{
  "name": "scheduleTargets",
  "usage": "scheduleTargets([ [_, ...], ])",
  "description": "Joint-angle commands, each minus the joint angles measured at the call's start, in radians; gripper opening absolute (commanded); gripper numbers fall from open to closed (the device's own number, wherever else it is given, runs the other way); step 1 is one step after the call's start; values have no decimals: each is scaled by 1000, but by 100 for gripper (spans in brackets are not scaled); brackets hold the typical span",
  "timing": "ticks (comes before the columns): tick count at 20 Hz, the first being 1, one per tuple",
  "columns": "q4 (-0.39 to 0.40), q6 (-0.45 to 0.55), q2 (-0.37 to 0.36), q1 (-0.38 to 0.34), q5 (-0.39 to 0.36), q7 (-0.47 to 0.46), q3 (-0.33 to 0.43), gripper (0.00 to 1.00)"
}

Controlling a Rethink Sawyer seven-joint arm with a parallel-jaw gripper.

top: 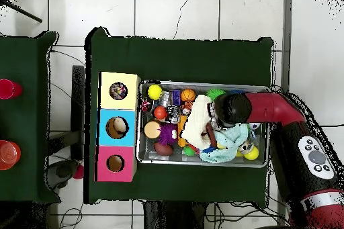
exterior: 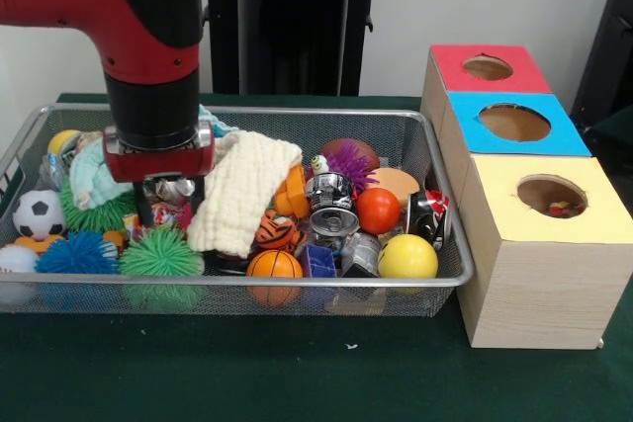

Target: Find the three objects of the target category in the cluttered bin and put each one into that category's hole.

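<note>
The wire-mesh bin point(exterior: 435, 282) sits on the green table, full of toys. My gripper point(exterior: 166, 203) reaches down into its left part, between the mint-green towel point(exterior: 91, 177) and the cream waffle cloth point(exterior: 242, 193). A shiny, colourfully printed snack wrapper shows right under the gripper, mostly hidden by it. I cannot tell whether the gripper holds it. Something with the same busy print lies inside the yellow box's hole point(exterior: 551, 196), and it also shows in the overhead view point(top: 118, 90). In the overhead view the arm covers the gripper point(top: 216, 127).
Three wooden boxes stand right of the bin: red point(exterior: 487, 67), blue point(exterior: 514, 123) and yellow tops, each with a round hole. The bin holds spiky balls point(exterior: 161, 254), a soccer ball point(exterior: 38, 212), a basketball point(exterior: 274, 264), a yellow ball point(exterior: 406, 257), a red ball point(exterior: 377, 211) and cans point(exterior: 333, 207).
</note>
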Motion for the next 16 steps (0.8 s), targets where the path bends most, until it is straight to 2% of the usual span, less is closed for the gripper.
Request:
scheduleTargets([
  [1,18,81,47,23,-8,-136,-5,100],
  [7,-7,65,69,9,-33,-190,-2,100],
  [8,-15,68,66,10,-47,-212,-3,100],
  [10,-47,76,41,36,-124,-281,-24,100],
  [12,-59,93,30,36,-143,-344,-13,100],
  [16,-61,90,32,24,-152,-346,-4,100],
])
